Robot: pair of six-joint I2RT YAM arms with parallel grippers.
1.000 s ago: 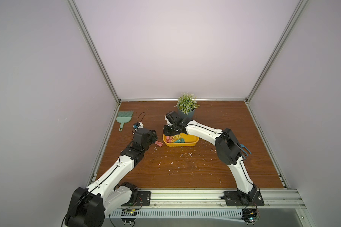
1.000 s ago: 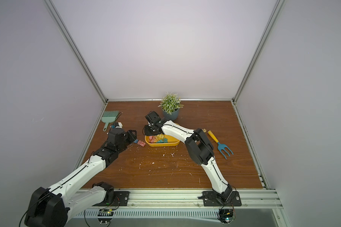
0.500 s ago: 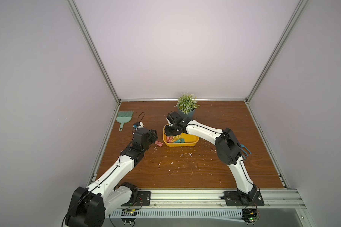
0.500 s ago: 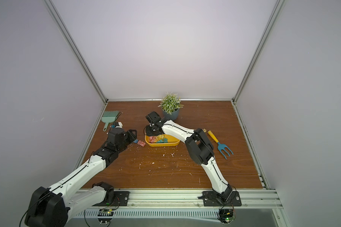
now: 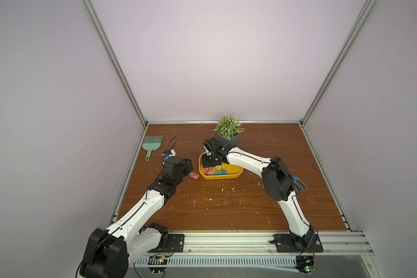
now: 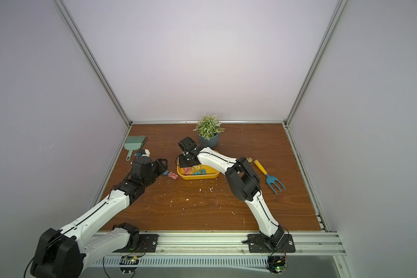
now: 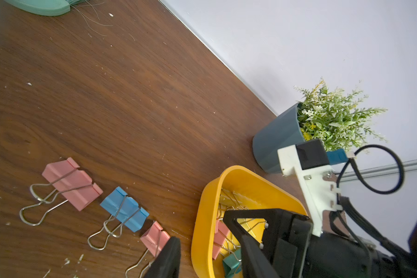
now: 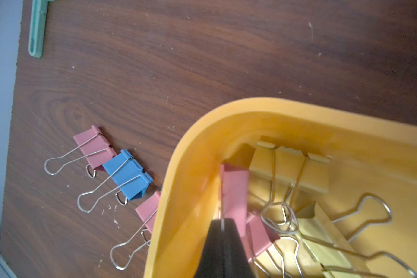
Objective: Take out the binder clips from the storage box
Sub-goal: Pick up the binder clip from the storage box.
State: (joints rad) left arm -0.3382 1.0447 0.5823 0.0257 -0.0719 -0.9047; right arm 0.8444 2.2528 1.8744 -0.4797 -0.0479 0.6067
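Left arm point(image 5: 142, 207): extended forward, low.
Left gripper point(image 5: 187, 166): jaws apart, empty.
Right arm point(image 5: 246, 160): elbow bent, reaching left.
Right gripper point(image 8: 223, 223): closed, pinching pink clip point(image 8: 235, 190) wire.

Box point(image 5: 219, 177) is bright yellow. Clips point(image 7: 70, 183) come in pink, blue, pale yellow and teal, all with silver wire handles. Bench point(image 5: 226, 211) is dark brown woodgrain with white flecks all over. Grey-blue pot point(image 7: 275, 139), green plant point(image 7: 335, 120), mint brush point(image 5: 152, 144), blue fork point(image 6: 272, 180) with a yellow handle.
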